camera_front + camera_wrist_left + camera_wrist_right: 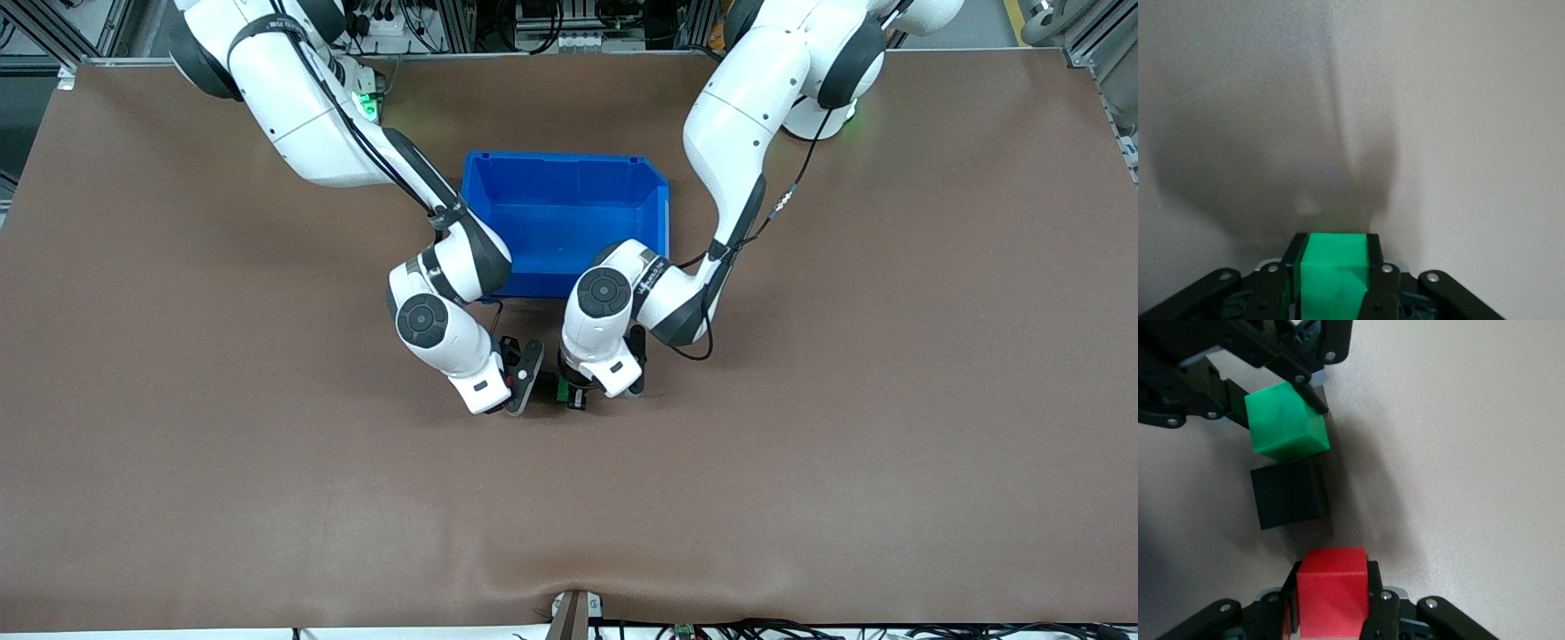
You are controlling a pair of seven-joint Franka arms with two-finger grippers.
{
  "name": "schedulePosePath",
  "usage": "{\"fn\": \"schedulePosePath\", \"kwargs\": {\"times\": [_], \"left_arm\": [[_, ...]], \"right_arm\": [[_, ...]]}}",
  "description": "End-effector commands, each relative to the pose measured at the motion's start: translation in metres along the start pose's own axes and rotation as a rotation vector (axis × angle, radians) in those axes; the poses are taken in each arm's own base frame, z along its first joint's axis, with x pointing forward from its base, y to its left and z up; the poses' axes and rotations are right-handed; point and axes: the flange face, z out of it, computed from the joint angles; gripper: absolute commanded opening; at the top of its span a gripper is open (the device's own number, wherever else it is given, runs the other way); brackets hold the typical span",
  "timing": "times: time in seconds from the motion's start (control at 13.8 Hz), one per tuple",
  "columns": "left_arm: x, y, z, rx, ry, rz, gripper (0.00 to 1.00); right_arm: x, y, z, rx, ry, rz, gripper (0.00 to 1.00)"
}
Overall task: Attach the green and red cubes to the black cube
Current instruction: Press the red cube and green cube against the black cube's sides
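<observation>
left gripper [1335,280] clamps the green cube [1285,420], touching or just above the black cube [1290,495]; right gripper [1333,603] grips the red cube [1333,590] just beside it; looks like neither cube is attached yet; 2 joins left.

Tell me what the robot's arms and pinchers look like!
Both arms are smooth, rounded white shells with dark grey bands and round grey caps at the joints. A thin black cable runs along each. The left gripper and right gripper are black, with flat fingers and small silver screws on the linkages.
</observation>
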Motion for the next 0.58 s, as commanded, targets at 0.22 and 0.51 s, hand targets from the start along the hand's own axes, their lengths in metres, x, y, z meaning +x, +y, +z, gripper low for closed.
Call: {"fn": "schedulePosePath", "kwargs": {"times": [0.22,0.51], "left_arm": [[-0.019,-0.012,0.009,-0.011,-0.003,0.010,0.00],[-0.019,-0.012,0.007,-0.007,-0.001,0.009,0.07]], "right_arm": [[0.007,0.001,0.002,0.013,0.026,0.033,0.00],[0.010,-0.003,0.002,0.025,0.036,0.044,0.00]]}}
